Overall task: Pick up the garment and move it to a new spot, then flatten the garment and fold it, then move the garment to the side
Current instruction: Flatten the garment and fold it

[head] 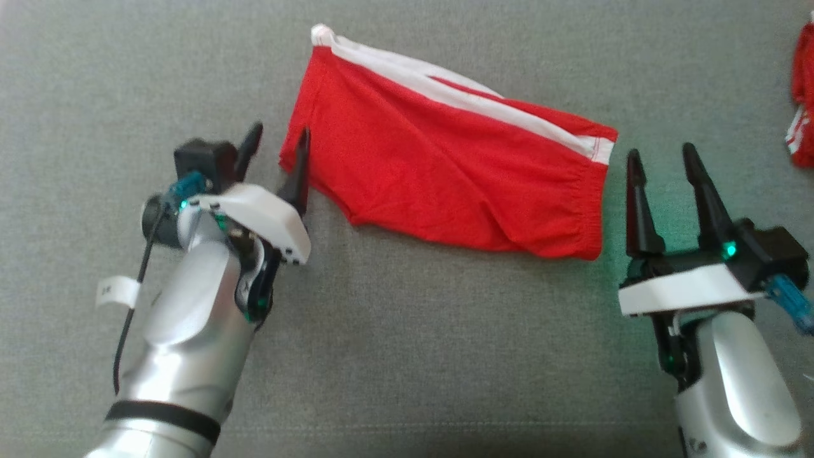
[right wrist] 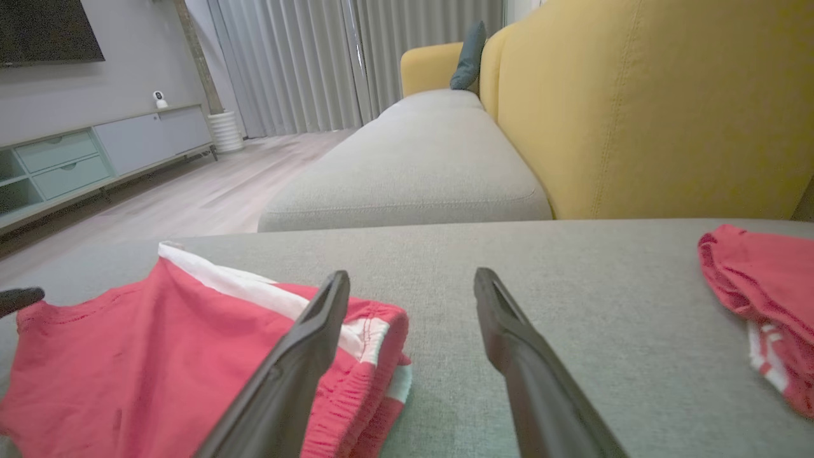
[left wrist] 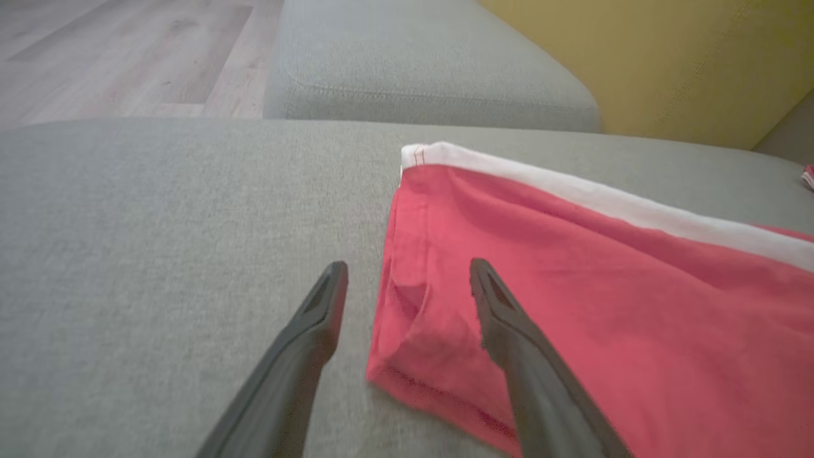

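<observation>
The garment (head: 445, 172) is red with a white band along its far edge. It lies folded flat on the grey couch cushion (head: 407, 356). My left gripper (head: 280, 131) stands open at its left end. In the left wrist view one finger hovers over the garment's (left wrist: 604, 305) corner and the other over bare cushion, with the left gripper (left wrist: 408, 267) holding nothing. My right gripper (head: 660, 151) is open just right of the elastic end, apart from it. In the right wrist view the garment (right wrist: 159, 356) lies left of the right gripper (right wrist: 412, 275).
Another red cloth with white stripes (head: 804, 95) lies at the cushion's right edge, also visible as a bunched red cloth (right wrist: 763, 299). A yellow backrest (right wrist: 636, 108) rises behind. A second grey cushion (right wrist: 413, 165) lies beyond, with wooden floor (left wrist: 95, 57) to the left.
</observation>
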You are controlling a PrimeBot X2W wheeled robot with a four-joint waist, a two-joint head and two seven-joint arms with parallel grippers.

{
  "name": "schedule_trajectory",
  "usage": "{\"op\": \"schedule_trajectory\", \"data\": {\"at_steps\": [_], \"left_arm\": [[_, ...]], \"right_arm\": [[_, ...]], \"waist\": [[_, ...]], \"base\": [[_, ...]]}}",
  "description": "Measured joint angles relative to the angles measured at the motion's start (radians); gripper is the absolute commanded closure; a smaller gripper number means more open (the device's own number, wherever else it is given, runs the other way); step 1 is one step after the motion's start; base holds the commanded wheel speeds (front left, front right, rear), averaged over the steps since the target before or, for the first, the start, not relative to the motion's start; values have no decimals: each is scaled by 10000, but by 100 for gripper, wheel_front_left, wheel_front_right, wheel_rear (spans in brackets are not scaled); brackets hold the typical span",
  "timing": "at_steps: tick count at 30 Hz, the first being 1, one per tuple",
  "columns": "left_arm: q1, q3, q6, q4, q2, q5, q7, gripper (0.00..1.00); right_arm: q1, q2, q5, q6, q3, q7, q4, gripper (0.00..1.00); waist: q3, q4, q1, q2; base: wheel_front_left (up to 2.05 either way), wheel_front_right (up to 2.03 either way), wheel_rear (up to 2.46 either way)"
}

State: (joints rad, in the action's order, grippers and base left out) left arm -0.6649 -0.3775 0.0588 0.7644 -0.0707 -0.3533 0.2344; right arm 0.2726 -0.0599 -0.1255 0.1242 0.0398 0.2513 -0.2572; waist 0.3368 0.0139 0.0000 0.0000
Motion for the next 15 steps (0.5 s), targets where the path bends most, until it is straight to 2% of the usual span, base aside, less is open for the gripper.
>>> {"op": "schedule_trajectory", "data": {"at_steps": [7, 13, 15], "left_arm": [[374, 2, -73, 111, -79, -293, -1103, 0], [250, 79, -167, 182, -161, -610, -2222, 0], [115, 173, -322, 226, -224, -732, -2481, 0]], "right_arm": [[-530, 58, 128, 0, -209, -261, 1032, 0], [-798, 69, 128, 0, -205, -508, 1659, 0], [-805, 81, 127, 0, -188, -550, 1756, 0]], "waist": [[-522, -122, -1, 0], [-373, -377, 0, 0], [-266, -449, 0, 0]], "base": [[0, 0, 0], [0, 0, 0], [0, 0, 0]]}}
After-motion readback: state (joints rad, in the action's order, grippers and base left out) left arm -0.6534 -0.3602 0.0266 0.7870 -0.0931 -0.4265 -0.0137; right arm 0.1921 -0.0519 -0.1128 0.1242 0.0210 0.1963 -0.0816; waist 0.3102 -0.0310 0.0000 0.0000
